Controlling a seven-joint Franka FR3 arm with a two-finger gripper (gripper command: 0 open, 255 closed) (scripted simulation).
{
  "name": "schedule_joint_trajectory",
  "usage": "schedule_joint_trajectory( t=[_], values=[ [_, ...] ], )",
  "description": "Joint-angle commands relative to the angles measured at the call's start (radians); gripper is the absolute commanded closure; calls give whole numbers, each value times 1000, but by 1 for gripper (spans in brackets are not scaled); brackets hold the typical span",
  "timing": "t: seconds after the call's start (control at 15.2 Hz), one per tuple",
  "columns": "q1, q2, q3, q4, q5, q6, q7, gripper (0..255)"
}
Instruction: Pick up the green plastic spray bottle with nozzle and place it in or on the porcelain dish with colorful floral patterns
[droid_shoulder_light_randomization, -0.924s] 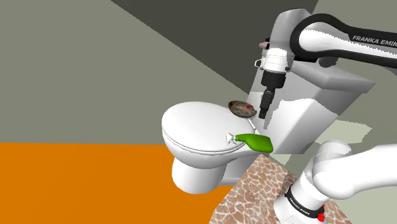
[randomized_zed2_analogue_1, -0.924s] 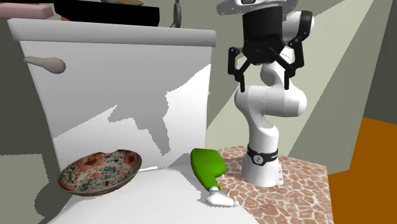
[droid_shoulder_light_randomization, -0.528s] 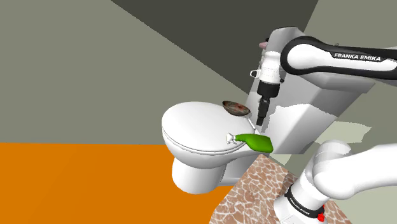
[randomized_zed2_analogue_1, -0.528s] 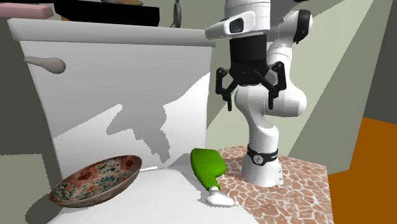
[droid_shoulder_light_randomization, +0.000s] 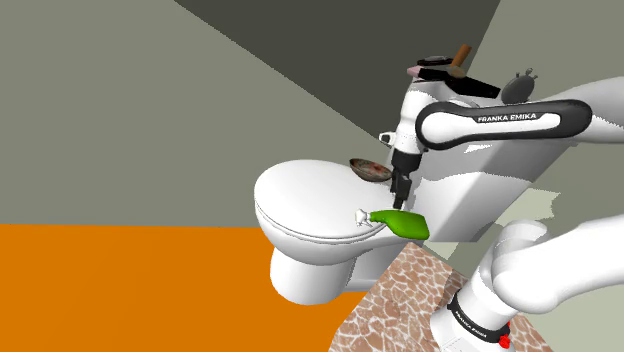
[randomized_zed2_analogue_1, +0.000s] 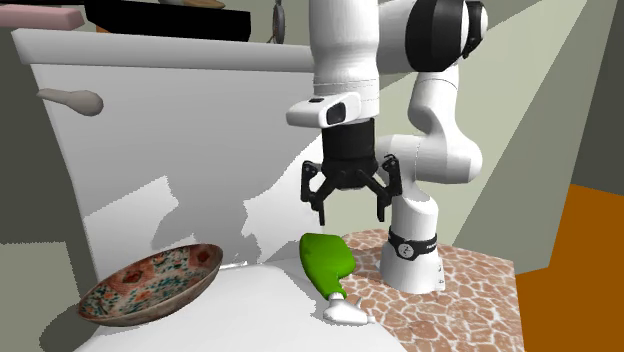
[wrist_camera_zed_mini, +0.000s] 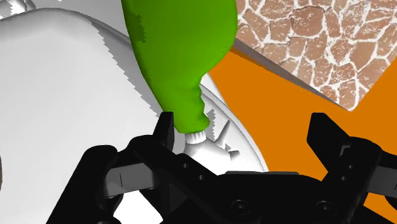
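Right, gripper (randomized_zed2_analogue_1: 352, 212) spread wide, just above the bottle (randomized_zed2_analogue_1: 325, 258) lying flat on the toilet (randomized_zed2_analogue_1: 270, 310). Centre over the fat green body, not the neck, descend straight, then close. Dish (randomized_zed2_analogue_1: 150, 285) sits nearby.

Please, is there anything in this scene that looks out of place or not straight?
Yes. The bottle lies on its side on the closed toilet lid, near the lid's edge, nozzle pointing away from the tank. The dish also sits on that lid and seems tilted rather than flat. The open pincer hovers above the bottle.
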Motion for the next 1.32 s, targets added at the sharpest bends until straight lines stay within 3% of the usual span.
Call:
schedule_joint_trajectory(
  t=[0.0, 0.26, 0.73, 1.25],
  values=[
    [6, 62, -28, -16, -24, 90, -67, 0],
    [14, 183, -80, -31, -59, 244, -188, 0],
    [14, 238, -92, -91, -64, 359, -190, 0],
    [14, 244, -93, -96, -64, 369, -190, 0]
  ],
)
